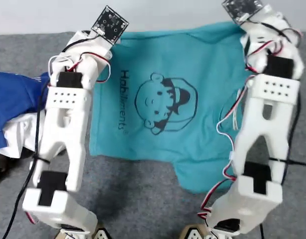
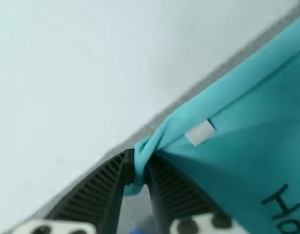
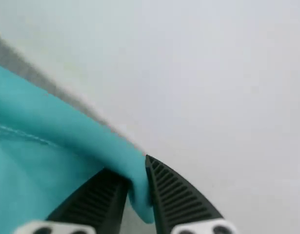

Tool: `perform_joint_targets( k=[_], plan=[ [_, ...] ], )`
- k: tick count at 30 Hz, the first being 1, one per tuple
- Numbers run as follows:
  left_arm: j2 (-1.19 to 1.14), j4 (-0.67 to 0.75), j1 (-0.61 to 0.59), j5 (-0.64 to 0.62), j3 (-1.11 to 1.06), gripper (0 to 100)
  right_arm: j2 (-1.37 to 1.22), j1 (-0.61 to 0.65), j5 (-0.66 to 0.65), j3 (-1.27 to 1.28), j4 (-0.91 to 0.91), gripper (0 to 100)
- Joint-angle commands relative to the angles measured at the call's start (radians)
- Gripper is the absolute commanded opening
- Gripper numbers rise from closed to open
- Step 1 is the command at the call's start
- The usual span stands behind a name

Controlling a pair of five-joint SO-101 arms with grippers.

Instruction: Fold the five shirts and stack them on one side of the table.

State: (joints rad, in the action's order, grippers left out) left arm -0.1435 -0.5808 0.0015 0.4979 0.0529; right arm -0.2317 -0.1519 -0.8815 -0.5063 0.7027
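Note:
A teal shirt (image 1: 167,99) with a dark cartoon print lies spread on the grey table (image 1: 143,199), its far edge lifted between the two arms. My left gripper (image 2: 137,168) is shut on a bunched corner of the teal shirt (image 2: 228,146) near a small white label. On the other far corner of the teal shirt (image 3: 52,146), my right gripper (image 3: 137,180) is shut on a fold. In the high view the left arm (image 1: 68,129) stands over the shirt's left side and the right arm (image 1: 264,124) over its right side.
A blue shirt (image 1: 13,97) and a white one (image 1: 16,134) lie piled at the table's left edge. A pale wall (image 1: 43,15) runs behind the table's far edge. Bare grey table shows in front of the teal shirt.

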Motion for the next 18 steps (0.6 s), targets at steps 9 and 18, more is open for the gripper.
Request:
perform_joint_targets(
  k=[9,18],
  plan=[
    [-0.19,0.097,-0.02,0.11,0.188,1,-0.094,0.045,-0.011,-0.008,-0.228,0.9],
    [-0.206,-0.133,-0.015,0.146,0.189,1,-0.088,0.042,-0.011,-0.009,0.096,0.9]
  ],
)
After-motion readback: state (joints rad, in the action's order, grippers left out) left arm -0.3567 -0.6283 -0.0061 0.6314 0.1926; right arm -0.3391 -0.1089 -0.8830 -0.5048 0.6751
